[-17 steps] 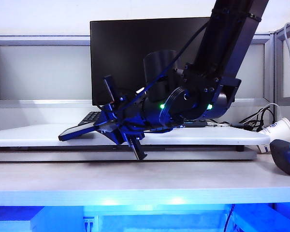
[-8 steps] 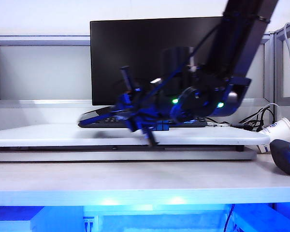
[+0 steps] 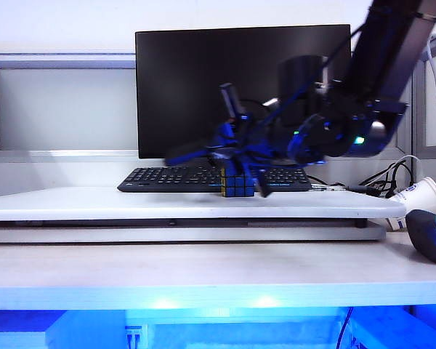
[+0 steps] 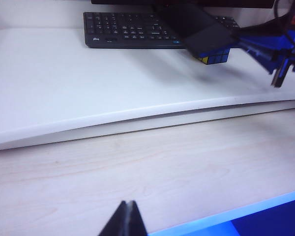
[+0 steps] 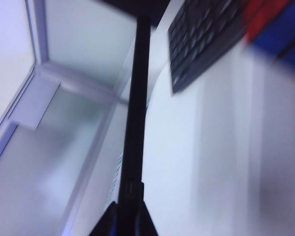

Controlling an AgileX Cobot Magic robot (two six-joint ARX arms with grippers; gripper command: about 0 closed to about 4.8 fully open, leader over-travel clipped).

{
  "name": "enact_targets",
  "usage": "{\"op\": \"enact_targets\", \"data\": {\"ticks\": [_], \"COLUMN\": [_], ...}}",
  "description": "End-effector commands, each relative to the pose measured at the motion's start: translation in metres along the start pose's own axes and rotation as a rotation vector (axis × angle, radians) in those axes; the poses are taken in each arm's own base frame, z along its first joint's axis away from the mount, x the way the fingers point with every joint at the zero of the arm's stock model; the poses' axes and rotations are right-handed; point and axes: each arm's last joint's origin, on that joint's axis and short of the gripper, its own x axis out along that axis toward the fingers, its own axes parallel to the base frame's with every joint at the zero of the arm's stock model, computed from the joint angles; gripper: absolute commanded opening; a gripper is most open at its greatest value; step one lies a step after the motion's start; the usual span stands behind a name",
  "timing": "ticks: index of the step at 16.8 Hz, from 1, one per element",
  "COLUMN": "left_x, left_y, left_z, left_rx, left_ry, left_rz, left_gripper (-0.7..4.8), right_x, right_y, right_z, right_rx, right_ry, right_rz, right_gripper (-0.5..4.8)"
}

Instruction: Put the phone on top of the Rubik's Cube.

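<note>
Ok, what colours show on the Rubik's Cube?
Blue and yellow squares in a black frame on the Rubik's Cube; clearest in the left wrist view.

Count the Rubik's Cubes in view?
1. The Rubik's Cube sits on the raised white shelf just in front of the keyboard, under the phone carried by the right gripper. The arm could hide others behind it.

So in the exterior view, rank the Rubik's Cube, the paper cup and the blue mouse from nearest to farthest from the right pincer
Measured from the right pincer, which is shut on the phone:
1. Rubik's Cube, just below it, in front of the keyboard.
2. Paper cup, lying far right on the desk just past the raised board.
3. Blue mouse, far right, lower, on the desk.
</note>
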Motion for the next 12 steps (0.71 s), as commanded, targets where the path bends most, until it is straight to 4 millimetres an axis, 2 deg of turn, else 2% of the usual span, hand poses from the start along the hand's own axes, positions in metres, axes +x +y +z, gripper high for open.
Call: {"op": "enact_targets", "data": {"ticks": [1, 7, 12], "left_x": [0.000, 0.000, 0.000], "left_y": [0.000, 0.000, 0.000], "left_z": [0.001, 0.001, 0.001], "left_rx": [0.003, 0.003, 0.003], "left_ry": [-0.011, -0.011, -0.011], "left_rz": [0.000, 0.000, 0.000], "left_gripper": [-0.03, -0.03, -0.03], "right_x": [-0.003, -0.011, -0.001], "right_y": [0.005, -0.008, 0.000], "right_z": [0.018, 0.050, 0.080], "right_rx": [-0.027, -0.035, -0.089], "right_ry": [-0.053, -0.126, -0.120], "right_rz": [0.044, 0.009, -0.006], "right_gripper": [-0.06, -0.06, -0.06]}}
